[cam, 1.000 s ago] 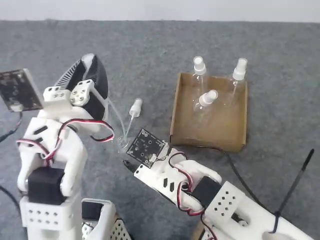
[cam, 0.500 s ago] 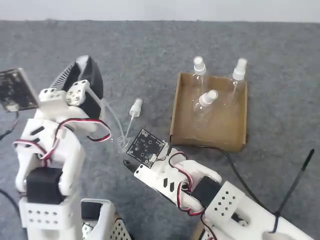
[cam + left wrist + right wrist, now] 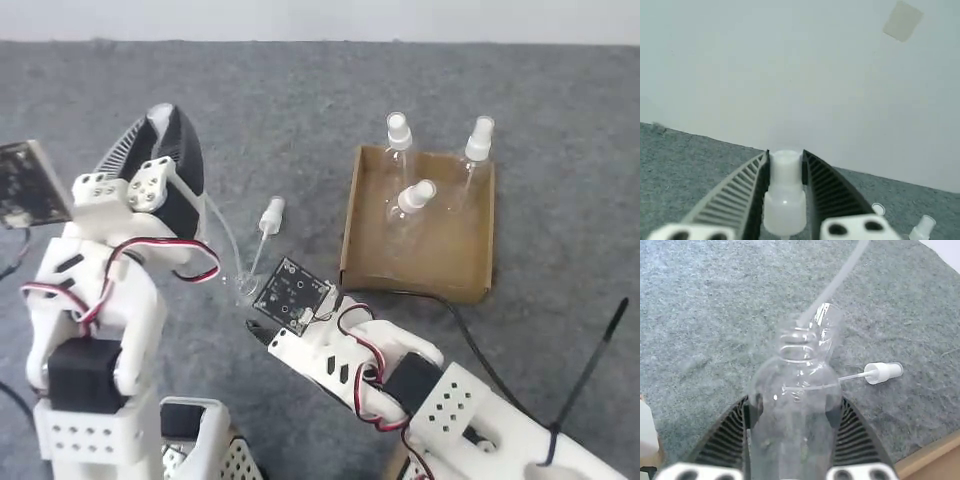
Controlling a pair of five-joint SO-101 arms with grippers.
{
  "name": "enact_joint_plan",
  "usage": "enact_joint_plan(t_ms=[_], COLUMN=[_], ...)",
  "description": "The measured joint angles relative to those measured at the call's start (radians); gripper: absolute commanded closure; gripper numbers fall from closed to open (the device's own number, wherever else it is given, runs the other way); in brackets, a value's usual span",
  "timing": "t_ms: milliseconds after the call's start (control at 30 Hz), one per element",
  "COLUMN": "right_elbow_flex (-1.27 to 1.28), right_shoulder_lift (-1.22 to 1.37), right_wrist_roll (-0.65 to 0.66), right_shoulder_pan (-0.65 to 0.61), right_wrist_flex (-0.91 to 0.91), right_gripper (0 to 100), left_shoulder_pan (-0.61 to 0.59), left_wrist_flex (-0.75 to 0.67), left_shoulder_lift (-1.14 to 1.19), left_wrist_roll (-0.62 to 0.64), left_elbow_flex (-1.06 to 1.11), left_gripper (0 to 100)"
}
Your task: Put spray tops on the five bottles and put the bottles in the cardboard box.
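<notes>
Since a second ago: no shift in the right gripper (image 3: 794, 407) or in the bottle (image 3: 800, 365) clamped between its fingers. Farther off, a slight drift leftward of the left gripper (image 3: 785, 154), shut tight on a top (image 3: 785, 200), the upper end of the tube (image 3: 837, 277) carried along. Lower end at the bottle's neck, as before.

Hard to make out from above: right fingers and most of the bottle, hidden under the wrist's circuit board (image 3: 290, 290). How deep the tube reaches into the clear bottle, impossible to tell.

Just past the bottle, on the mat (image 3: 300, 100), a loose top (image 3: 270, 215) on its side, near the box (image 3: 350, 230) but outside it. Inside the box, three capped bottles (image 3: 412, 205): one nearer and tilted, two upright at the far wall.
</notes>
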Motion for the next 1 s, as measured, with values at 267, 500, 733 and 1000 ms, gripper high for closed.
enact_joint_plan(t_ms=[267, 500, 733, 1000], right_elbow_flex=[0.0, 0.0, 0.0, 0.002], right_shoulder_lift=[0.0, 0.0, 0.0, -0.064], right_wrist_roll=[0.0, 0.0, -0.037, -0.146], right_shoulder_pan=[0.0, 0.0, 0.002, 0.074], right_wrist_flex=[0.0, 0.0, -0.009, -0.009], right_gripper=[99.3, 99.3, 99.3, 99.3], left_shoulder_pan=[-0.018, -0.017, 0.058, 0.143], left_wrist_flex=[0.0, -0.023, 0.072, 0.169], left_shoulder_lift=[0.0, 0.0, 0.0, -0.158], left_wrist_roll=[-0.006, -0.006, -0.006, -0.098], left_elbow_flex=[0.015, 0.08, 0.08, 0.201], left_gripper=[99, 99, 99, 99])
